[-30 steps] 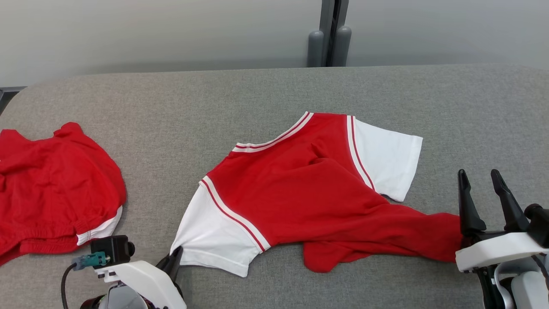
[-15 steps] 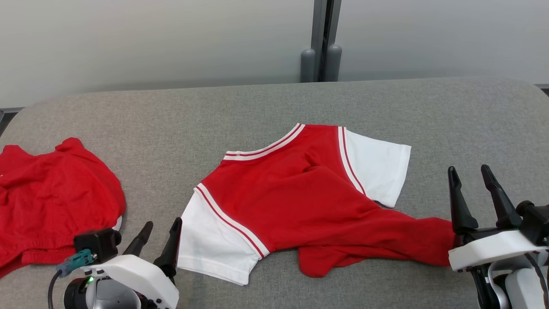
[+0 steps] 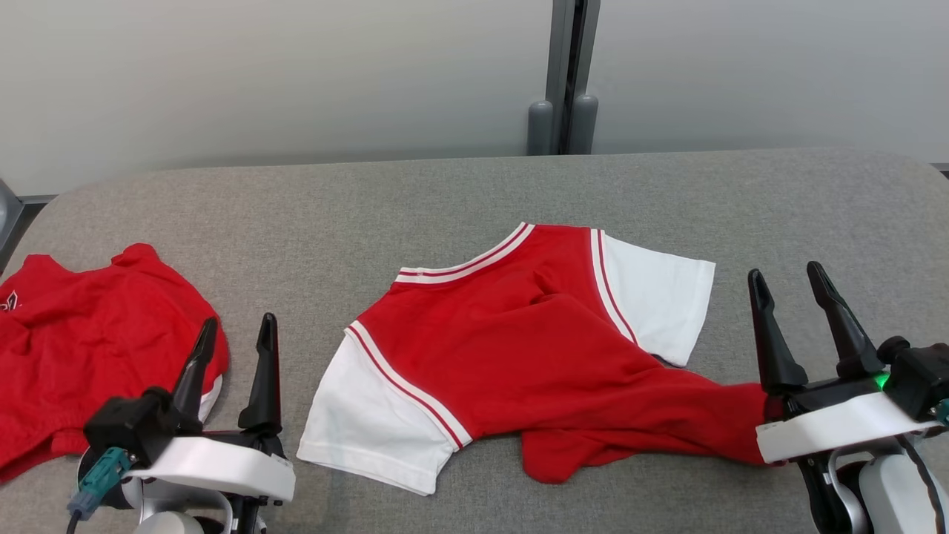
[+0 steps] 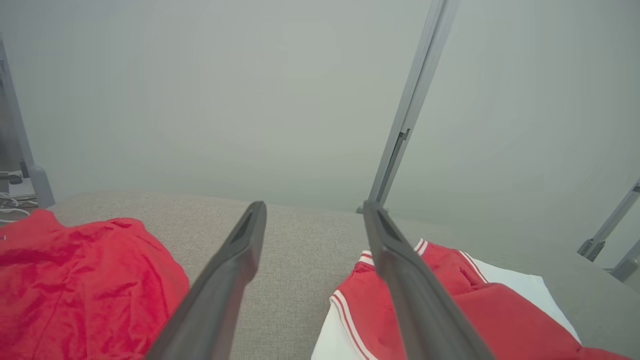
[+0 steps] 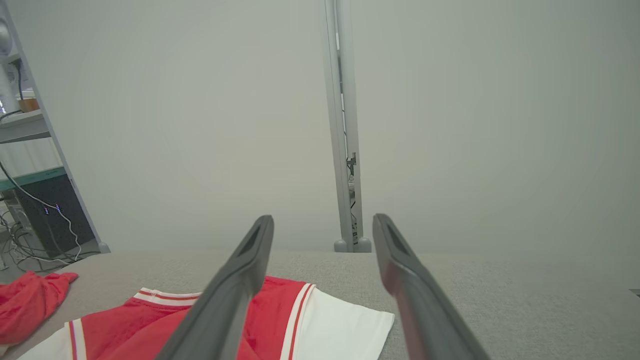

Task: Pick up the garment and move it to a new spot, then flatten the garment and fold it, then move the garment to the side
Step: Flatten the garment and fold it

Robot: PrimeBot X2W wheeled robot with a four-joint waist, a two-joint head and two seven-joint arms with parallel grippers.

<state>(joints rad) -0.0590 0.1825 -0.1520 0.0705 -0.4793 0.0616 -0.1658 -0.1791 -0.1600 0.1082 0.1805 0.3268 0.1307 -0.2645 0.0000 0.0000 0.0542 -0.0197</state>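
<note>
A red-and-white garment (image 3: 519,348) is lying rumpled in the middle of the grey bench (image 3: 445,193). The left claw (image 3: 239,320) and right claw (image 3: 784,271) are hovering beside it, both spread wide, holding nothing.

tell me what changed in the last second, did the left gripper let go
Yes. The left gripper released the white sleeve of the shirt, opened, and drew away to its left, clear of it. The right gripper stayed open by the red hem; the shirt and the other red garment lay unmoved.
</note>
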